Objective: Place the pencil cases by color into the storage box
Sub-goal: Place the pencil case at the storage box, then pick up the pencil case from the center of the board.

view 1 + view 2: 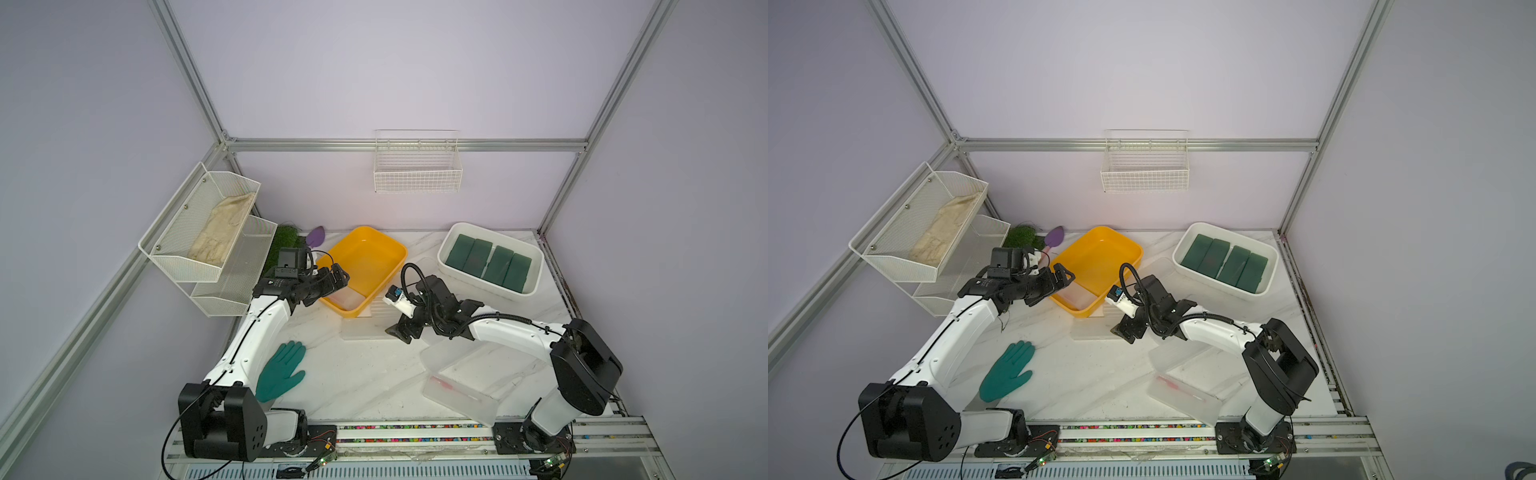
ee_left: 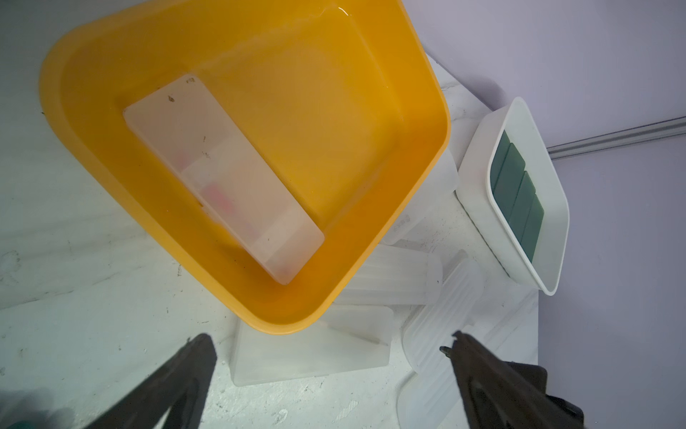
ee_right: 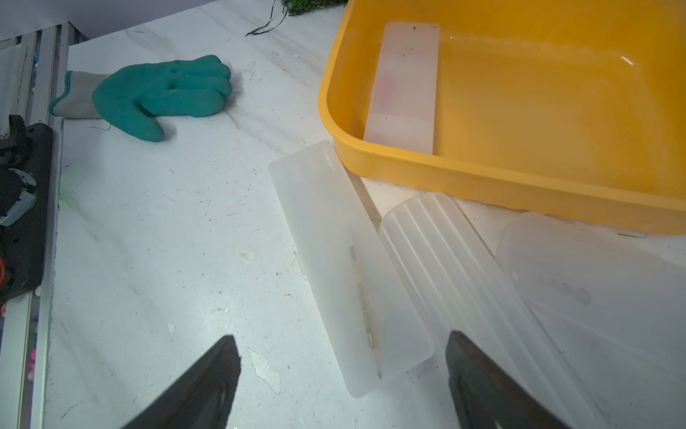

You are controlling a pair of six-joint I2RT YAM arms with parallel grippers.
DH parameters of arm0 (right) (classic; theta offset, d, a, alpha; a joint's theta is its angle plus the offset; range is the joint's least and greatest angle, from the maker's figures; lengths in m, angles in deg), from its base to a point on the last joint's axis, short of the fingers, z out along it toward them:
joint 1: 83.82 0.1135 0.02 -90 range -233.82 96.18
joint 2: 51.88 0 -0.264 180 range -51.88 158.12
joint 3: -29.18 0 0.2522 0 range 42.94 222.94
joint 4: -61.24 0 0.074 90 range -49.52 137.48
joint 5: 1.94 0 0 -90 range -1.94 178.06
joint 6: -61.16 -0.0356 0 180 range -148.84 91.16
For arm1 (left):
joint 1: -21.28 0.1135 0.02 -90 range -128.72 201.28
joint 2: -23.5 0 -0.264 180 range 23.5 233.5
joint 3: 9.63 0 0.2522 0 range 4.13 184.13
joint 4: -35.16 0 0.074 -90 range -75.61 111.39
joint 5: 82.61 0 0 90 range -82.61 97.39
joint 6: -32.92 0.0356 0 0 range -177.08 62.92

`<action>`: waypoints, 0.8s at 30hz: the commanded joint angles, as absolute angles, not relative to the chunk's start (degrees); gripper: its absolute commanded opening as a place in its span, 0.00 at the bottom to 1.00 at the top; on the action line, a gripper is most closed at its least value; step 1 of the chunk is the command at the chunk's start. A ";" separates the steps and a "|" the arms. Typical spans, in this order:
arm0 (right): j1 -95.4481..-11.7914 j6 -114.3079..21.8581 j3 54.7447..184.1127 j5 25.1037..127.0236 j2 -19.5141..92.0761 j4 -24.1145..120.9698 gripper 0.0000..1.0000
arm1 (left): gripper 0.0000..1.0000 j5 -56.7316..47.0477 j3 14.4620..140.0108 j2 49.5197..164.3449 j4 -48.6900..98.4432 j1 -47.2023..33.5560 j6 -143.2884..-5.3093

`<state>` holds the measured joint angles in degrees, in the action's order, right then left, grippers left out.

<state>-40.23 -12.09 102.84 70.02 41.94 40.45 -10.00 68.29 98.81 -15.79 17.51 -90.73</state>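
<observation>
**Operator:** What am I risking from here?

**Spotter:** Your right gripper is hanging over the near end of the smooth frosted case, jaws apart, gripping nothing. One finger is standing over bare table. The other is standing right at the ribbed frosted case, which is lying along the smooth one's long edge. My guess: if you are closing from there, that finger is catching the ribbed case, pinching both or skewing one.

**Operator:** Anything else?

**Spotter:** The smooth case's far corner is lying just beside the yellow tub (touching or not, I cannot tell), so a dragged lift is likely nudging the tub. The plastic is looking slick, and a pen is lying loose inside, probably sliding once you are tilting. Your left gripper is hovering wide open and empty at the tub's near corner, so you are working with both arms crowded together.

**Operator:** How are the cases looking?

**Spotter:** Flat, long, round-cornered.
- Four dark green cases are lying side by side in the white box.
- One frosted case is lying in the tub along a wall.
- A rounded frosted case is lying beside the ribbed one.
- A pair of frosted cases is lying near the table's front edge, well apart from the tub.
</observation>
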 commanded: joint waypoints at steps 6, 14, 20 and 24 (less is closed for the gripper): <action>-40.22 -6.81 102.56 67.21 44.68 44.48 0.86 | 1.00 -9.76 63.99 98.01 -11.33 17.26 -92.31; -40.16 -5.12 104.45 66.77 50.02 45.19 0.85 | 1.00 -11.06 63.12 100.38 -10.64 17.32 -92.63; -40.15 -3.40 106.72 66.97 54.04 43.87 0.85 | 1.00 -10.47 62.76 100.58 -10.36 17.32 -92.69; -40.17 -2.49 107.90 67.83 56.20 43.54 0.85 | 1.00 -10.21 62.67 100.44 -10.40 17.37 -92.21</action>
